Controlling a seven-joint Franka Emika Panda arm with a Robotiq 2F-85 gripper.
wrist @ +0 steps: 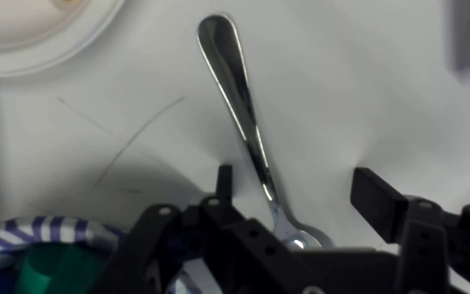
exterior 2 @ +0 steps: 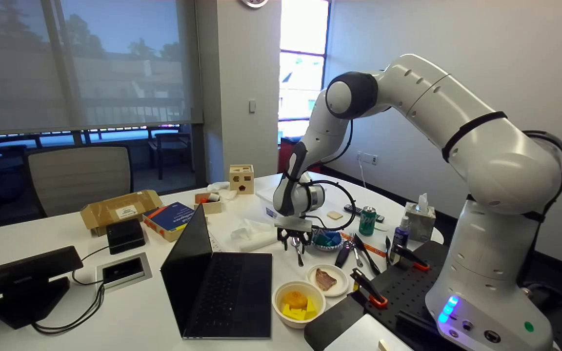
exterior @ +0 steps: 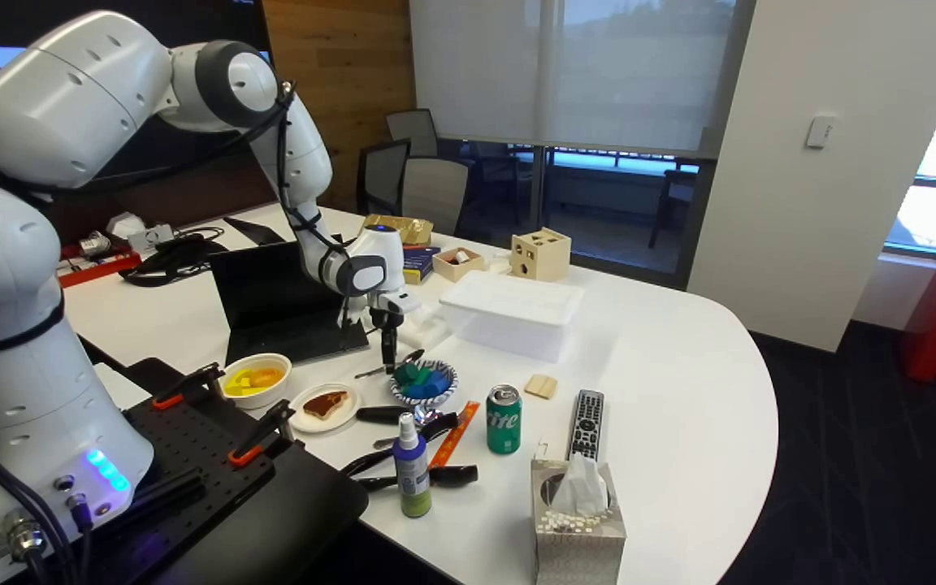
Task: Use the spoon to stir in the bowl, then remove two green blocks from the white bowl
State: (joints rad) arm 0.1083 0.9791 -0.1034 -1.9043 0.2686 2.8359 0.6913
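Stretching above a white table, the robot arm holds its gripper low, fingers apart; beside it I see a striped bowl, a metal spoon on the table between the fingers and, inside the bowl, green blocks among blue ones.

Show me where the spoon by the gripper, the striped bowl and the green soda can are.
Spoon (wrist: pixel 250 132): wrist view, on its handle.
Striped bowl (wrist: pixel 55 228): wrist view, on its rim.
Green soda can (exterior: pixel 504 422): in an exterior view, on its side.
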